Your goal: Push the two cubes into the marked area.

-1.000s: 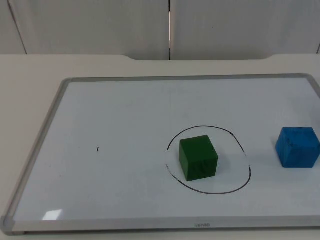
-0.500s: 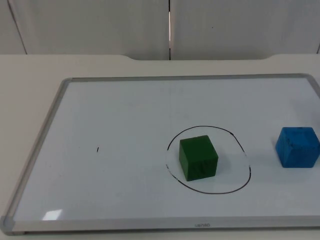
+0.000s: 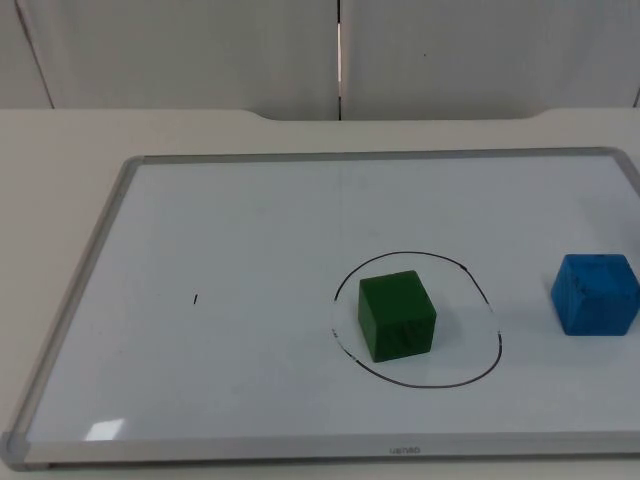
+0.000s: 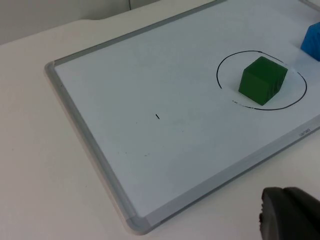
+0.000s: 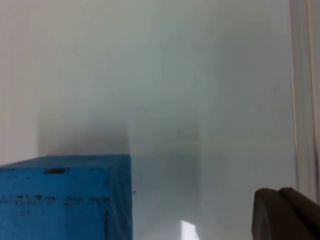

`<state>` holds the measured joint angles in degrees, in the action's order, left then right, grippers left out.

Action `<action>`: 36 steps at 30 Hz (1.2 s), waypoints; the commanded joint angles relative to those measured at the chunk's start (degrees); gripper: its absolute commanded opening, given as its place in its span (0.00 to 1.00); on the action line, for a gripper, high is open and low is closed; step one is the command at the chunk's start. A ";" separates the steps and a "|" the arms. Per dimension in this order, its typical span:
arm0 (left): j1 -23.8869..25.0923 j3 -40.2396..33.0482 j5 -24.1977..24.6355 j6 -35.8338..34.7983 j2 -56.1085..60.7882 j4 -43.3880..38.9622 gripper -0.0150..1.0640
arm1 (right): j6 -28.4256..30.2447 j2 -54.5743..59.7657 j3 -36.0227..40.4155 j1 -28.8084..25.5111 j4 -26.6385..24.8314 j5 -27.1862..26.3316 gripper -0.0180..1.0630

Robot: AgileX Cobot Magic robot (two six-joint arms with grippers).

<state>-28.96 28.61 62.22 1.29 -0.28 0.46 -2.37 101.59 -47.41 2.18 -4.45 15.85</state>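
A white rectangular whiteboard with a grey metal frame (image 3: 90, 260) lay flat on the pale table (image 3: 60, 150), its far edge towards the grey partition wall (image 3: 200, 50). On the board a thin black hand-drawn circle (image 3: 497, 345) marked the target area. The solid green cube (image 3: 397, 315) sat upright inside that circle, set towards its left side and clear of the line. The solid blue cube (image 3: 595, 293), scuffed with dark marks, stood on the board well outside the circle, to the right of it near the board's right end. A short black pen tick (image 3: 196, 298) sat alone on the board's left half.

From the left wrist camera, the left gripper's black fingertip (image 4: 290, 212) hung off the board, beyond its near frame, well away from the green cube (image 4: 262, 80) and the circle (image 4: 220, 80). From the right wrist camera, the right gripper's black fingertip (image 5: 282, 212) was just above the board beside the blue cube (image 5: 65, 197), with a gap of bare board between them and the frame (image 5: 302, 100) close alongside. Both grippers were clenched.
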 commanded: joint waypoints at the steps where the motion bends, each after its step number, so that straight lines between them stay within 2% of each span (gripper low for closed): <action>1: -0.25 -0.29 -0.67 -0.34 0.28 0.11 0.01 | 0.45 0.10 -0.37 1.13 0.29 0.85 0.02; 3: -0.25 -0.29 -0.67 -0.34 0.28 0.11 0.01 | 0.45 0.10 -0.37 2.48 0.70 0.85 0.02; 5: -0.25 -0.29 -0.67 -0.34 0.28 0.11 0.01 | -1.04 0.10 -0.37 3.86 0.70 -1.34 0.02; 13: -0.25 -0.29 -0.67 -0.34 0.28 0.11 0.01 | -2.74 0.10 -0.37 3.73 1.28 -1.57 0.02; 17: -0.25 -0.29 -0.67 -0.34 0.28 0.11 0.01 | -3.16 1.13 -0.37 3.73 1.13 -3.38 0.02; 36: -0.25 -0.29 -0.67 -0.34 0.28 0.11 0.01 | -3.16 3.81 -0.46 6.65 -1.31 -2.73 0.02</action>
<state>-28.96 28.61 62.22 1.29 -0.28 0.46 -5.35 105.39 -47.55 8.52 -5.04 13.40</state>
